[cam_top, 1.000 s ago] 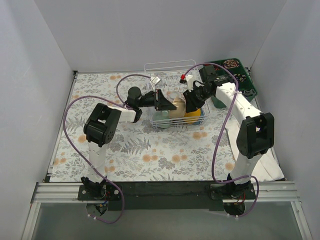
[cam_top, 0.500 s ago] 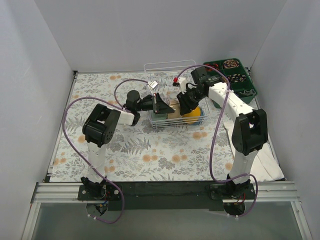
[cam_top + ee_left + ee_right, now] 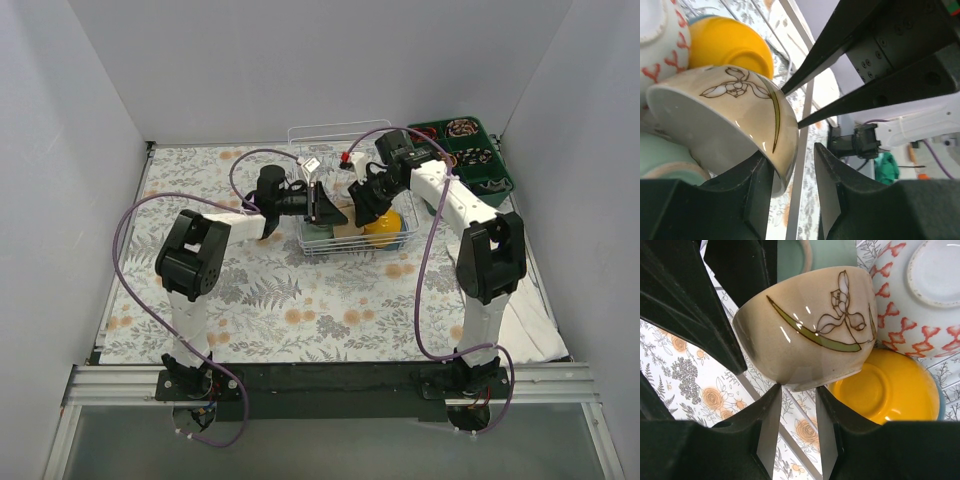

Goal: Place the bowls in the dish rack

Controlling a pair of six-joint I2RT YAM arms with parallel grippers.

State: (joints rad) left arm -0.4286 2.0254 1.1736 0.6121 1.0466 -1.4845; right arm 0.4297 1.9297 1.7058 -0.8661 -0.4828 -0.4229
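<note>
The white wire dish rack (image 3: 330, 135) stands at the table's middle back. A cream bowl (image 3: 342, 215) with a drawn flower lies tilted in it, between my two grippers. My left gripper (image 3: 322, 205) is open and straddles the bowl's rim (image 3: 782, 172): one pad touches the inside, and the other stands apart with a rack wire (image 3: 802, 150) in the gap. My right gripper (image 3: 362, 208) is narrowly open and empty. Its fingertips (image 3: 777, 390) sit at the cream bowl's (image 3: 805, 325) lower edge. The orange-yellow (image 3: 890, 385), red-and-white (image 3: 915, 295) and mint (image 3: 825, 252) bowls lie around it.
A dark green compartmented tray (image 3: 490, 185) of small items stands at the back right, beside the right arm. A white cloth (image 3: 530, 330) lies at the right edge. A blue rim (image 3: 941, 405) shows under the orange-yellow bowl. The floral mat (image 3: 280, 300) covers the table.
The right arm has swung left and back, bringing its gripper close against the cream bowl opposite the left gripper. The left gripper has turned a little at the rack.
</note>
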